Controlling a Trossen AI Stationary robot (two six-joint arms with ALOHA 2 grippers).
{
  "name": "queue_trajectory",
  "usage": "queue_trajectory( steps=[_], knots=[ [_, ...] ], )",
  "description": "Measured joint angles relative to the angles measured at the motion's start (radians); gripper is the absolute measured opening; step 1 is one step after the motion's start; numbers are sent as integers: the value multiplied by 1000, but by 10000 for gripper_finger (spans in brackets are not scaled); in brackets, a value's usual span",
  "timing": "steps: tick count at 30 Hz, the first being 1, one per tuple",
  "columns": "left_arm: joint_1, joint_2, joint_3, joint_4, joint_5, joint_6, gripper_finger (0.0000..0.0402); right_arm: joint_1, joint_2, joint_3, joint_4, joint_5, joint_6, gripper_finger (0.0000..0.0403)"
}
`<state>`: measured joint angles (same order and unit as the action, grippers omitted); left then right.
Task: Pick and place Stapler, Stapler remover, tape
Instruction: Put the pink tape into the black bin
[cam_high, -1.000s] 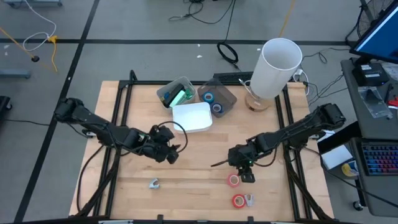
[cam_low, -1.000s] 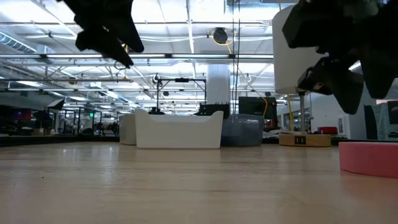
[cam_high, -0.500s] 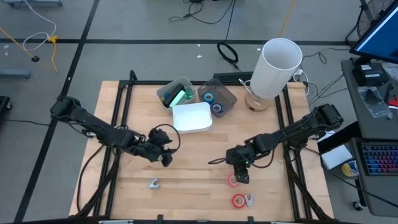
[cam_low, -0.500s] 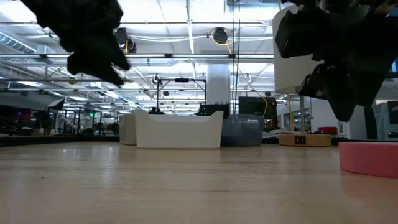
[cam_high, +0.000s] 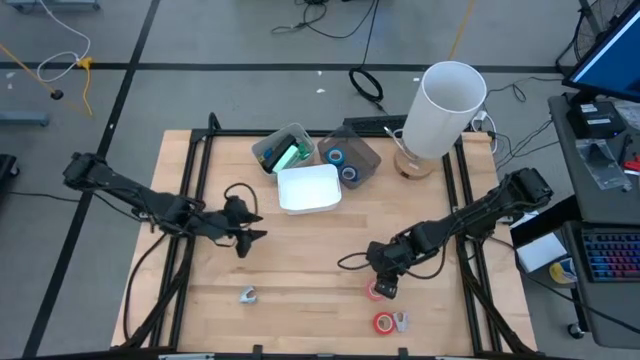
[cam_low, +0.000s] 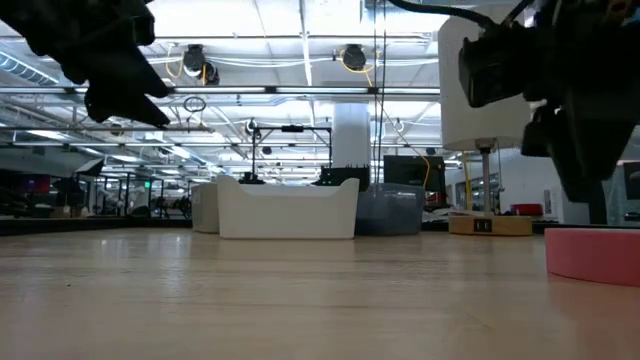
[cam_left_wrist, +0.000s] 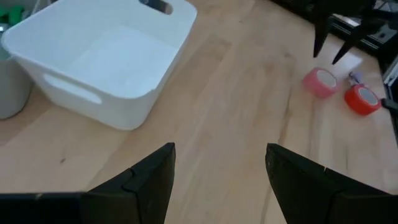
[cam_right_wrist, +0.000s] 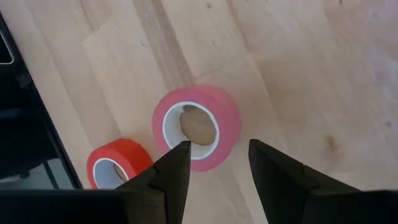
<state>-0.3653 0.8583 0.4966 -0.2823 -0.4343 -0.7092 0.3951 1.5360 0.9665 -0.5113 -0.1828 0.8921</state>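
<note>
Over pink tape (cam_right_wrist: 198, 127), right hand (cam_right_wrist: 214, 163) parted, empty; wrist-only detail; left hand (cam_left_wrist: 217, 165) released.

Right gripper (cam_high: 384, 287) apparently over pink tape (cam_high: 376, 291).

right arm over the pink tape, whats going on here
The right gripper hangs with open fingers just above the pink tape roll near the table's front edge, not yet gripping it. A red tape roll lies close beside it. The left gripper waits open and empty over the bare wood to the left of the empty white bin. Two blue tape rolls already sit in a clear container behind it.
</note>
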Motion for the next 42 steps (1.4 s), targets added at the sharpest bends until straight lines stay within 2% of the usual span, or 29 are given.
queue_trajectory(
  steps=[6,13,18,22,26,28,30,33,36,42],
  knots=[
    [-1,-79,-37,-10,2,32,248,1,58,-1,29,25,65,155],
    [0,-88,-41,-18,47,61,248,6,187,4,67,-56,96,155],
    [0,-88,-40,-32,61,57,248,5,220,5,61,-58,128,150],
    [0,-88,-40,-33,77,58,248,1,203,3,68,-50,143,118],
    [0,-88,-40,-31,78,69,248,-9,169,-2,78,-47,161,64],
    [0,-88,-40,-30,78,75,248,-21,150,-3,131,-45,163,38],
    [0,-88,-40,-29,78,77,248,-42,110,-4,193,-28,164,32],
    [0,-88,-40,-20,93,87,248,-91,50,-1,374,37,169,32],
    [0,-88,-40,5,104,110,248,-152,-16,-2,539,176,122,32],
    [0,-88,-40,62,103,130,248,-274,-112,0,870,521,-218,32]
  ],
)
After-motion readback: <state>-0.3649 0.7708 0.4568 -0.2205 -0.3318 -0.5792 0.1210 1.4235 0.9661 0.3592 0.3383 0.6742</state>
